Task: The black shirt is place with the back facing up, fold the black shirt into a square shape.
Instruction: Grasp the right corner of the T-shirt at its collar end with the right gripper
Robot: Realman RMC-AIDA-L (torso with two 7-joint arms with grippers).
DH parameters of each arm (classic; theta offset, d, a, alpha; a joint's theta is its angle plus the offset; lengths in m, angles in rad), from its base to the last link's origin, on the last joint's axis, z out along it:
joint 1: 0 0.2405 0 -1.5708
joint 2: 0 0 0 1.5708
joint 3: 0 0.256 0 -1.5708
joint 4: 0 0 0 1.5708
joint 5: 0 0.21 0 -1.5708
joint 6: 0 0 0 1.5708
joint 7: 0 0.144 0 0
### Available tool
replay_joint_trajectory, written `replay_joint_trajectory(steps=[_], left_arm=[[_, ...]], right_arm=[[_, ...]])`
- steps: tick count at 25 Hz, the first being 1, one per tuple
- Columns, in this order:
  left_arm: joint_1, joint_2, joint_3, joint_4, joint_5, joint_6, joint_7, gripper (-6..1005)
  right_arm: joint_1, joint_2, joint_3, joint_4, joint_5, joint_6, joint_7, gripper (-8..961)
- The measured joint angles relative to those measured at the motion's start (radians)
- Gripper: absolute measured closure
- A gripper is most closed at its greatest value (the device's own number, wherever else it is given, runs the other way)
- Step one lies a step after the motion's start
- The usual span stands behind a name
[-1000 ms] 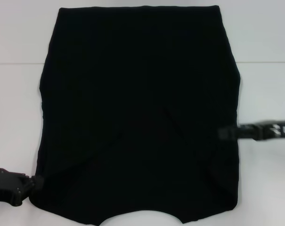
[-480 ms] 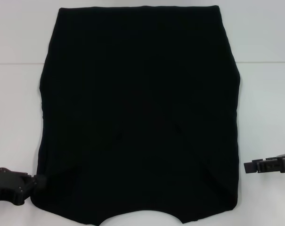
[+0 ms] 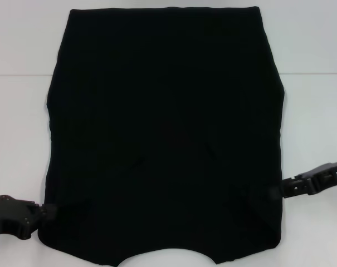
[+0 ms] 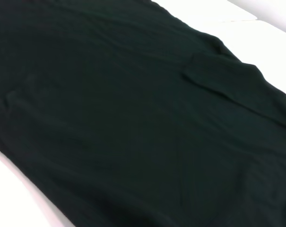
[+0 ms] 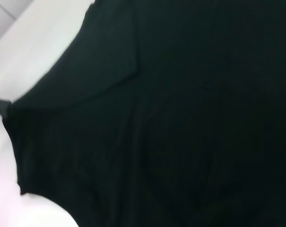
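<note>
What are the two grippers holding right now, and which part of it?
The left gripper holds the black shirt at its near left edge, the right gripper is at its near right edge, but whether it is clamped on cloth cannot be told.

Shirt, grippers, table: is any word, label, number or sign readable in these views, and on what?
Nothing can be read.
Shirt: plain black in all three views, no lettering or tag showing.
Right gripper: a small white label on the arm behind it, too small to read.
Left gripper: no marking visible.
Table: bare white, no text.
</note>
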Motion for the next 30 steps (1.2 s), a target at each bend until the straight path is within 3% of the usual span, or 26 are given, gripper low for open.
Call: replay_joint_trajectory(steps=[8,14,22,30], left_arm=[[-0.015,0.0,-0.005,-0.01,-0.001,-0.002,0.0,986],[-0.017,0.0,-0.006,-0.011,-0.001,-0.004,0.0,985],[-0.017,0.0,-0.007,-0.01,-0.001,-0.004,0.001,986],[-0.017,0.001,-0.007,-0.01,-0.001,-0.008,0.004,986]], right_arm=[[0.112,0.045,-0.011,0.0,-0.175,0.004,0.023,417],[0.153,0.068,-0.069,-0.001,-0.235,0.007,0.064,418],[0.169,0.084,-0.161,-0.008,-0.24,0.011,0.113,419],[0.175,0.086,-0.178,-0.014,-0.272,0.028,0.159,420]])
